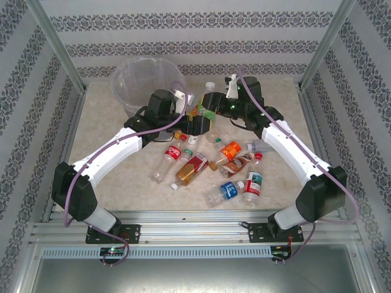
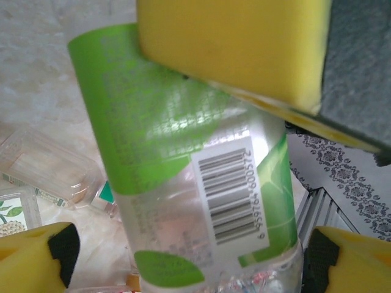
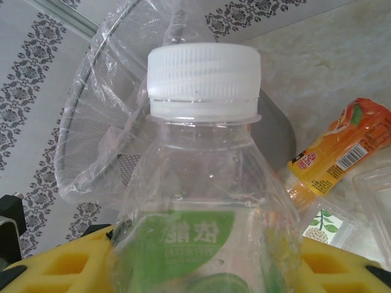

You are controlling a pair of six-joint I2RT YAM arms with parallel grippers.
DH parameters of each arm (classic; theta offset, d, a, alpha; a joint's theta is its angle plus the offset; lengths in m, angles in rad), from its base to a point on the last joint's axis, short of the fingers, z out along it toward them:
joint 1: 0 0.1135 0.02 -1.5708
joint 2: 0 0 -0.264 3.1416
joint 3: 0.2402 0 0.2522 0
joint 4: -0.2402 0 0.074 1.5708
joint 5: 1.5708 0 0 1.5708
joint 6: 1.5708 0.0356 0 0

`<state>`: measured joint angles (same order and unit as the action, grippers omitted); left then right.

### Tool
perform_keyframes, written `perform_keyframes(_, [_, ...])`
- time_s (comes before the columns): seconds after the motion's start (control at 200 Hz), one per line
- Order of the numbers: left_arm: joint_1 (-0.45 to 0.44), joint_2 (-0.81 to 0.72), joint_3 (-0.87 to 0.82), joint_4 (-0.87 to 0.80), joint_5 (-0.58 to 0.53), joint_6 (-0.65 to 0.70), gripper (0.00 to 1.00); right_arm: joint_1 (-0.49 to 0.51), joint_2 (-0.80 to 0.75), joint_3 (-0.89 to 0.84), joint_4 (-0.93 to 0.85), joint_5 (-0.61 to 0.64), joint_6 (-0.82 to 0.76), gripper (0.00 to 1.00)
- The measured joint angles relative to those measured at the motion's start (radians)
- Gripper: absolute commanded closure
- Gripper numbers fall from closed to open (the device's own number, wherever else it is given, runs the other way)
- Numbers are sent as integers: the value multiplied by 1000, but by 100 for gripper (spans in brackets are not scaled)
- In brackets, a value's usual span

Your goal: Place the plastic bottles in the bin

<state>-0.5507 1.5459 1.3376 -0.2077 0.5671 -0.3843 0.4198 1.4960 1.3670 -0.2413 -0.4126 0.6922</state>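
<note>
— Which arm has it?
— The right gripper (image 3: 201, 271) clamps a clear plastic bottle with green label and white cap (image 3: 201, 177), centre frame, before the grey translucent round bin (image 3: 91, 122) at upper left.
— The other arm?
— The left gripper (image 2: 189, 262) stands apart around it.

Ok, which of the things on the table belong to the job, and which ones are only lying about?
For the job: green bottle; orange bottle; red bottle; blue bottle; clear bottle; leaf-label bottle; bin.
Only lying about: nothing.
</note>
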Motion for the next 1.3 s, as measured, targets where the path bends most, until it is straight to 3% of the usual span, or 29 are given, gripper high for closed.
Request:
perform_keyframes(0.24, [-4,2,7,-1,9,-13,31,50,-28,-39,22,50,19,51])
perform_keyframes(0.59, [-5,11,18,-16,8,-17,46,61,-43,-72,60,92,36,50])
perform_keyframes(0.709, [-5,12,23,-23,9,-16,49,61,-51,-82,68,95,39,43])
perform_keyframes(0.899, [-6,12,27,-29,6,0,51,61,-71,-95,73,85,56,20])
perform_keyframes(1.184, [-6,10,29,-52,-1,33,51,-10,-152,-220,149,-74,97,2])
perform_keyframes(1.299, [-6,7,40,-68,-3,44,51,-57,-210,-291,192,-167,101,2])
